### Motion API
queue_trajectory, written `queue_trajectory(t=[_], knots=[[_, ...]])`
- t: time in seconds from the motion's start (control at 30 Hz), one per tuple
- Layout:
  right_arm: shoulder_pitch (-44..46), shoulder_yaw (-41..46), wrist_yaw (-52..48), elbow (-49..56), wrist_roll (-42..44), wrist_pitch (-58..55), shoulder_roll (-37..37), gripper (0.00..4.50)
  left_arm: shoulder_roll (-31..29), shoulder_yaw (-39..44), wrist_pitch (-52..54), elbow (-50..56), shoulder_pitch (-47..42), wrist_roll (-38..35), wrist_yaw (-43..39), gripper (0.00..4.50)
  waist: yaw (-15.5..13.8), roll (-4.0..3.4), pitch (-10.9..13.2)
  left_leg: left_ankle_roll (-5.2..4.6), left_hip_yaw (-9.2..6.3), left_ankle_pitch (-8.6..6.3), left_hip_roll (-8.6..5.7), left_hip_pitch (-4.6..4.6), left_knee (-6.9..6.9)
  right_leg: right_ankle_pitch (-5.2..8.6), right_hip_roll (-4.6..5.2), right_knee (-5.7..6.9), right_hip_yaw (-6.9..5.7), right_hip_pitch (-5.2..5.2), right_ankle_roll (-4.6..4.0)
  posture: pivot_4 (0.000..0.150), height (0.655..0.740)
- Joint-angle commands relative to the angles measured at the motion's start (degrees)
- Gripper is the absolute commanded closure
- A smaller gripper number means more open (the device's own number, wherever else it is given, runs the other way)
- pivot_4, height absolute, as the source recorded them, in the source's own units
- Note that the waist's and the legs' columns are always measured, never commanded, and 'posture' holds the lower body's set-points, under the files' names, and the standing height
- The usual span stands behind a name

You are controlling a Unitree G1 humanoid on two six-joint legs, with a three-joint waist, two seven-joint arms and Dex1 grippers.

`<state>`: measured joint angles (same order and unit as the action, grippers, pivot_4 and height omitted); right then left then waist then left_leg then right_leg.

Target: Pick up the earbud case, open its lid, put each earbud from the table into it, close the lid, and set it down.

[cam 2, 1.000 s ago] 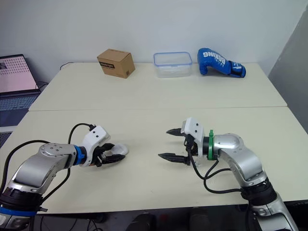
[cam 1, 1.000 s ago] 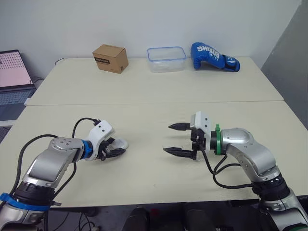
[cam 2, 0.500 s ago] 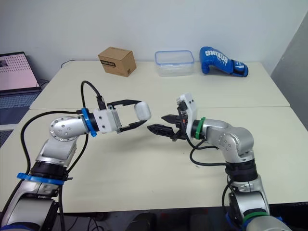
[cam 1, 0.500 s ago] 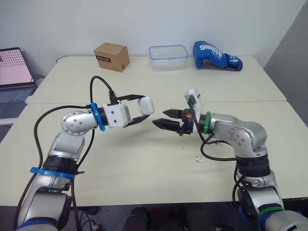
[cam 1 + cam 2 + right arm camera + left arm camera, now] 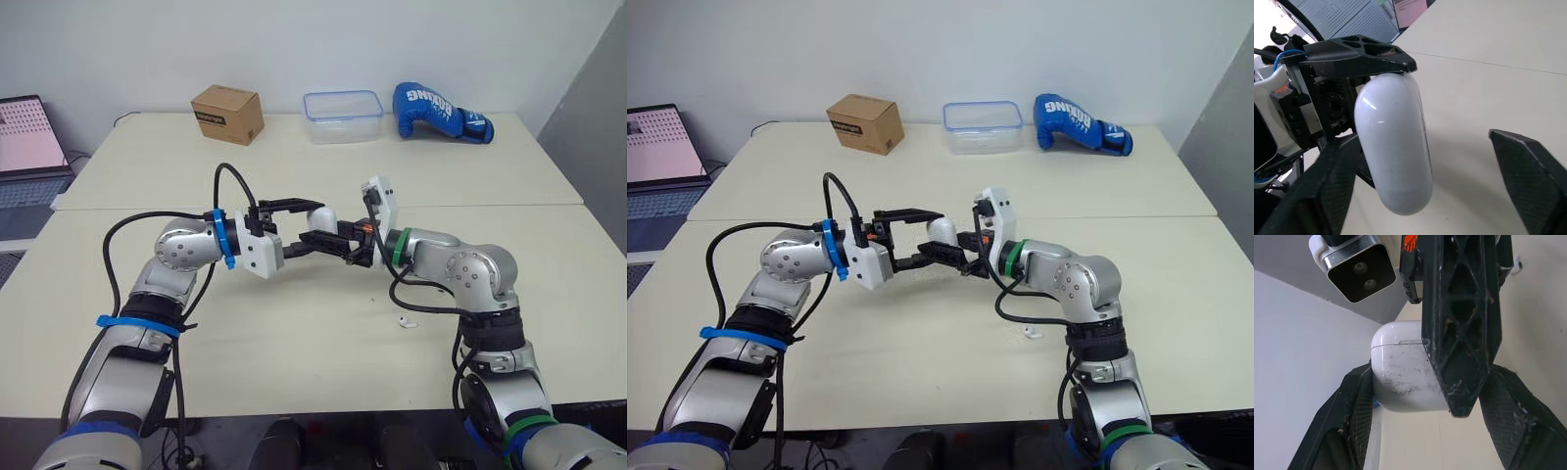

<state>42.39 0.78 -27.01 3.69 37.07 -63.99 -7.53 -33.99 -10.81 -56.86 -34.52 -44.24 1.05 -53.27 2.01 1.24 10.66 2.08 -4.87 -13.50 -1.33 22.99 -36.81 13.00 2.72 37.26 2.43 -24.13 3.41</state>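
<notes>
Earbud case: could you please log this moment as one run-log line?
left gripper: holds earbud case aloft | right gripper: open at case | lid: shut | earbud: on table

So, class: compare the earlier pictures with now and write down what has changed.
The left gripper lifted the case off the table and carried it toward the middle, shut on it. The right gripper swung in to meet it, open fingers now either side of the case. Earbud, box, tub and glove stayed put.
</notes>
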Motion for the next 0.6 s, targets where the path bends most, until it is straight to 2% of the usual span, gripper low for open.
queue_trajectory(t=[0.03,0.2,0.23,0.3,0.37,0.47,0.53,0.6], knots=[[1.24,-0.09,-0.53,1.62,0.25,1.61,-0.4,1.66,0.01,0.66,-0.61,0.3,-1.75,-0.28,1.53,1.74,0.01,0.0,0.0,0.0,0.0,0.0,0.0,0.0,0.0,0.0,0.0,0.0,0.0,0.0,0.0,0.15,0.74],[1.76,0.12,-0.38,0.59,0.28,2.11,-0.61,3.5,0.09,0.33,-1.25,-0.29,-2.09,0.54,2.25,1.74,0.04,0.0,0.0,0.0,-0.02,0.0,0.01,-0.01,0.0,0.0,-0.03,0.01,0.0,0.0,0.0,0.15,0.74],[2.25,0.75,0.05,-0.25,0.32,2.27,-0.47,3.67,0.12,0.21,-1.24,-0.15,-1.97,0.31,2.13,1.74,0.04,0.0,0.0,0.0,-0.02,0.0,0.01,-0.01,-0.01,0.0,-0.03,0.02,0.0,0.0,0.0,0.15,0.74],[2.97,1.73,0.59,-1.69,0.35,2.69,-0.35,3.66,0.16,0.0,-1.05,0.17,-1.71,-0.47,1.67,1.74,0.04,0.0,0.0,0.0,-0.02,0.0,0.01,-0.01,-0.01,0.0,-0.03,0.02,0.0,0.0,0.0,0.15,0.74],[3.67,3.46,1.48,-3.53,0.69,3.06,-0.08,3.66,-0.21,-0.6,0.62,1.1,-0.92,-2.75,-0.65,1.0,0.05,0.0,0.0,0.0,-0.03,0.0,0.02,-0.01,-0.01,0.0,-0.05,0.02,0.0,0.0,0.0,0.15,0.74],[4.08,4.77,2.25,-5.6,0.26,3.96,-0.39,3.66,-0.69,-0.6,2.77,2.67,-0.34,-5.27,-2.9,0.12,0.0,0.0,0.0,0.0,-0.04,0.0,0.01,0.0,-0.01,0.0,-0.05,0.02,0.01,0.01,0.0,0.15,0.74],[3.68,4.55,2.48,-6.66,-1.01,5.39,-1.1,3.66,-0.92,0.13,7.84,5.14,-0.18,-8.4,-4.62,0.0,0.05,0.0,0.0,0.0,-0.04,0.0,0.01,0.0,-0.01,0.0,-0.05,0.02,0.01,0.01,0.0,0.15,0.74],[3.06,1.83,2.94,-7.85,-5.34,8.61,-3.2,3.66,-2.03,0.7,23.55,10.1,-0.43,-14.24,-8.42,0.0,0.17,0.0,0.0,0.0,-0.04,0.0,0.03,0.0,-0.01,0.0,-0.07,0.03,0.01,0.0,0.0,0.15,0.74]])
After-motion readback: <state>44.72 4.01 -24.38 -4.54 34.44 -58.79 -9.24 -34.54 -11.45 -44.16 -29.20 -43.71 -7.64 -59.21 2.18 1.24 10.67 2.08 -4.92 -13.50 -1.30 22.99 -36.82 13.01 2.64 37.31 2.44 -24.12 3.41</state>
